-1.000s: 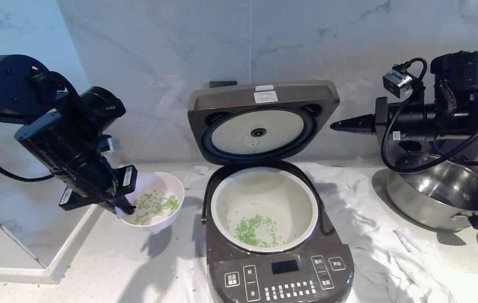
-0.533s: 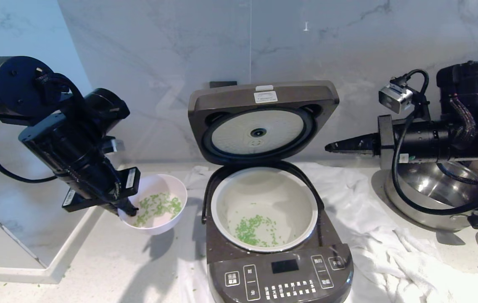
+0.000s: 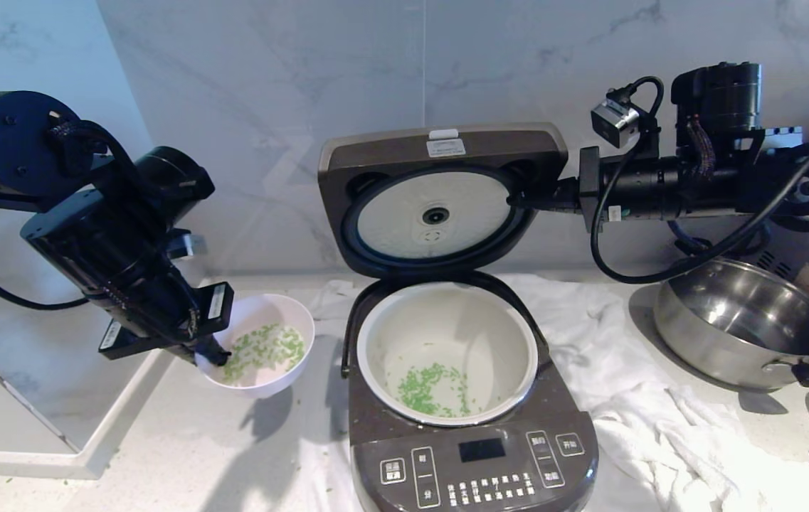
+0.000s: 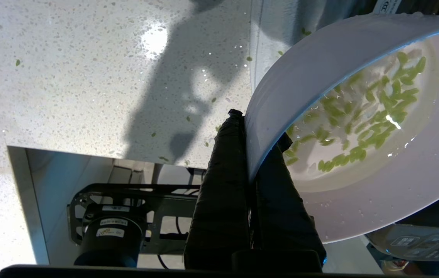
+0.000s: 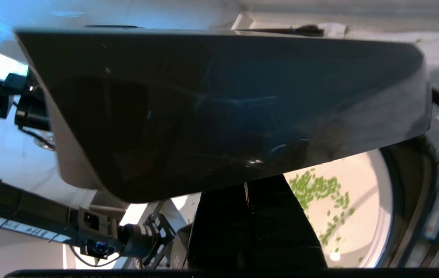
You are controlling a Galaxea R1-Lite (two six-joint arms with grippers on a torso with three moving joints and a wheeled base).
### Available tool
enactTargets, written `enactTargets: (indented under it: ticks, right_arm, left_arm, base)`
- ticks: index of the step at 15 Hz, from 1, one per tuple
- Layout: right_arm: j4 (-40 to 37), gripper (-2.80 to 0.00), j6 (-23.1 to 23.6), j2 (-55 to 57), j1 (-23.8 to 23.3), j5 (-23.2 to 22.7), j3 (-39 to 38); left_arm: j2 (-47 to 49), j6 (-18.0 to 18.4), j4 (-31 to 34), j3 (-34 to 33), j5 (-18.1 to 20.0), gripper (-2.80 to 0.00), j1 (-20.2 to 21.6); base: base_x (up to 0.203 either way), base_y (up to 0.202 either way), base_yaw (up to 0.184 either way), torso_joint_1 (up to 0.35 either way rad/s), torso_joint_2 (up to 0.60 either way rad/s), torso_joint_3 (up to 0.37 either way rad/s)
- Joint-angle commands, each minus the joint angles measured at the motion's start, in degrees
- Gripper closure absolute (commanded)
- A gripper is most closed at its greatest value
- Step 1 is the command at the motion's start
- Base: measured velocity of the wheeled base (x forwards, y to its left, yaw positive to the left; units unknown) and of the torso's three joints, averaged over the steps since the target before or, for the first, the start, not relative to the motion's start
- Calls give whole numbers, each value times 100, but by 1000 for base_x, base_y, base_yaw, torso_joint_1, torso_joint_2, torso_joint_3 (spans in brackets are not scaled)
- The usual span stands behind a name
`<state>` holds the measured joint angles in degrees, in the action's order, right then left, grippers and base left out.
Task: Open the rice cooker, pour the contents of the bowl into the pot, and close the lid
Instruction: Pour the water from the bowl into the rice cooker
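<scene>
Pinching the near rim of the bowl between my left gripper fingers, I hold it tilted above the counter, left of the rice cooker, green contents inside it. More green bits lie in the pot. The lid stands open. My right gripper, fingers pressed together and empty, reaches level in front of the lid's right edge, tips against its inner side. A steel pan sits far right.

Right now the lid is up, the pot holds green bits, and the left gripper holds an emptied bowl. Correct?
Not quite: the bowl in the left gripper isn't emptied; green bits remain, as the left wrist view shows. The lid is up and the pot holds some.
</scene>
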<state>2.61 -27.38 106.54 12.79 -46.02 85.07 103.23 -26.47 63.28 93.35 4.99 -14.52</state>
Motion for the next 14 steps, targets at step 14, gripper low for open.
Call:
enactTargets:
  ticks: [14]
  right_arm:
    - [172, 0, -4, 731, -212, 336, 1039]
  left_arm:
    - [-250, -210, 28, -117, 11, 0, -527]
  base:
    - [0, 0, 0, 0, 0, 0]
